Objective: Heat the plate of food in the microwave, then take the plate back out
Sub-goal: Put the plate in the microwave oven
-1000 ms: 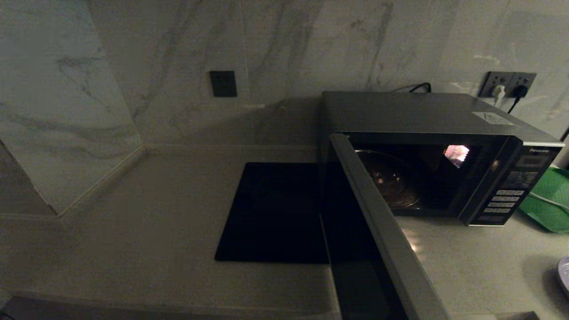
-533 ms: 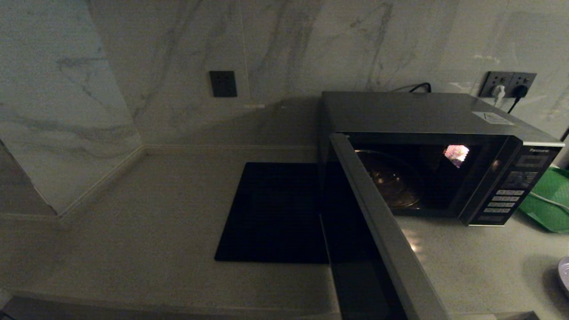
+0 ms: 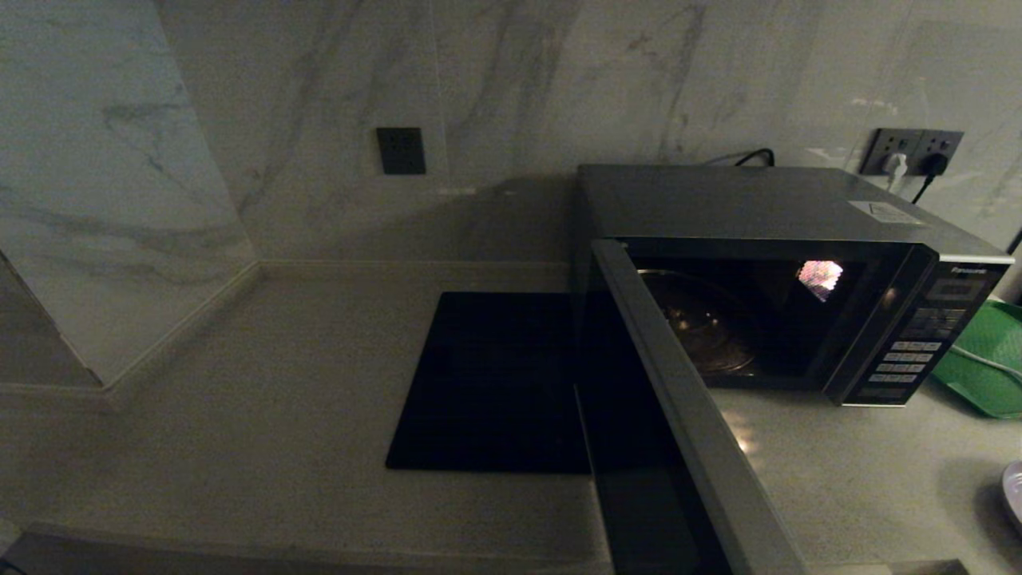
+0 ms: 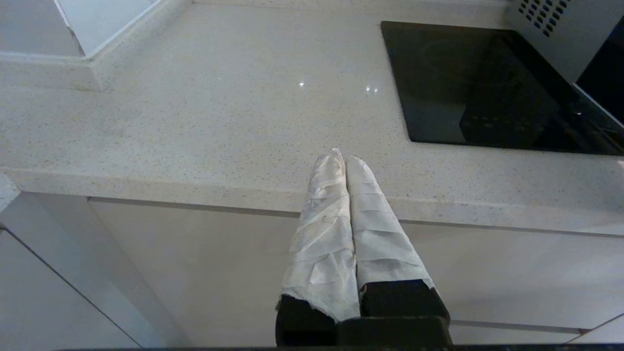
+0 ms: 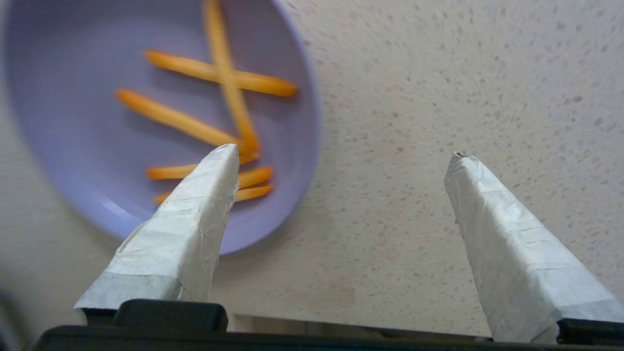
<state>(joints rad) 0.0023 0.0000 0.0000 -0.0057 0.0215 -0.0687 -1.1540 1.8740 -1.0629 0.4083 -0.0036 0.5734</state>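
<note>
The microwave [image 3: 758, 208] stands at the back right of the counter with its door [image 3: 695, 431] swung wide open toward me. Its lit cavity holds only the glass turntable [image 3: 703, 327]. The plate of food [image 5: 73, 146], pale lilac with orange fries [image 5: 180, 119], lies on the counter; in the head view only its edge [image 3: 1014, 491] shows at the far right. My right gripper [image 5: 342, 151] is open above the counter beside the plate, one finger [image 5: 195, 214] over the plate's near rim and nothing between the fingers. My left gripper [image 4: 343, 157] is shut and empty at the counter's front edge.
A flat black slab [image 3: 495, 383] lies on the counter left of the microwave, partly under the open door. A green tray [image 3: 986, 367] sits to the right of the microwave. Marble walls close the back and the left corner. Wall sockets [image 3: 910, 152] with plugs sit behind the microwave.
</note>
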